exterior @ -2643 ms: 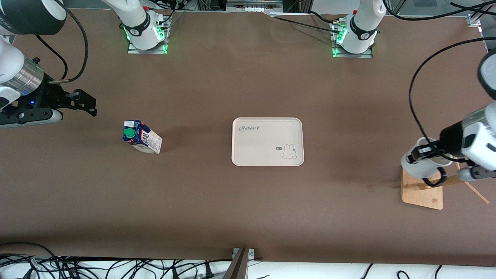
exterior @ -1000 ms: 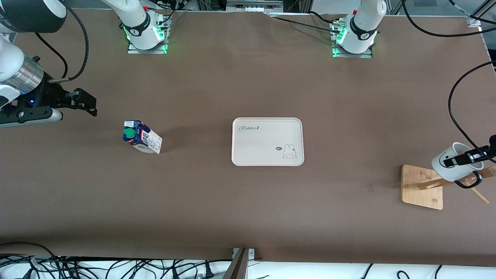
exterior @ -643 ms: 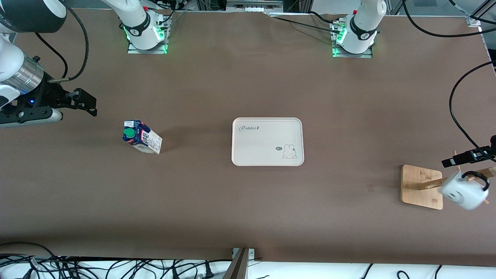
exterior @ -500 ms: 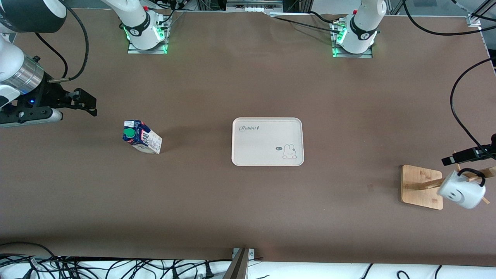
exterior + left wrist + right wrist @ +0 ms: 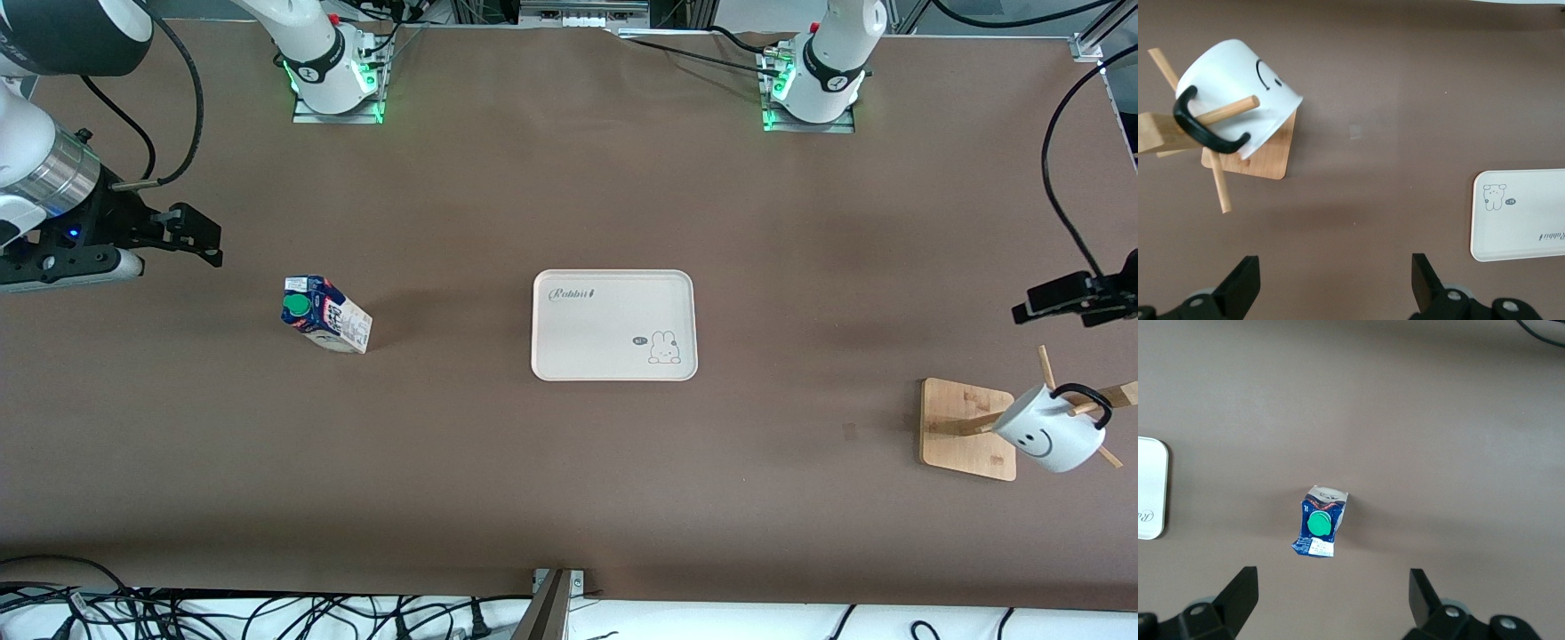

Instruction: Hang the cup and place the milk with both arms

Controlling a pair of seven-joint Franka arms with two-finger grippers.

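The white cup [image 5: 1047, 437] with a black smiley face hangs by its black handle on a peg of the wooden rack [image 5: 967, 428] at the left arm's end of the table. It also shows in the left wrist view [image 5: 1238, 87]. My left gripper [image 5: 1067, 304] is open and empty, up over the table beside the rack; it shows open in the left wrist view [image 5: 1335, 287]. The dark-blue milk carton [image 5: 324, 313] with a green cap stands toward the right arm's end of the table and shows in the right wrist view [image 5: 1319, 522]. My right gripper [image 5: 206, 238] is open, empty and waits apart from the milk.
A pale tray [image 5: 613, 324] with a rabbit print lies in the middle of the table, between the milk and the rack. Its corner shows in the left wrist view [image 5: 1518, 213]. Cables run along the table's edge nearest the camera.
My left gripper let go of the cup, which swung down and now hangs on the rack peg. The left gripper then drew away from the rack. The right arm has not moved.
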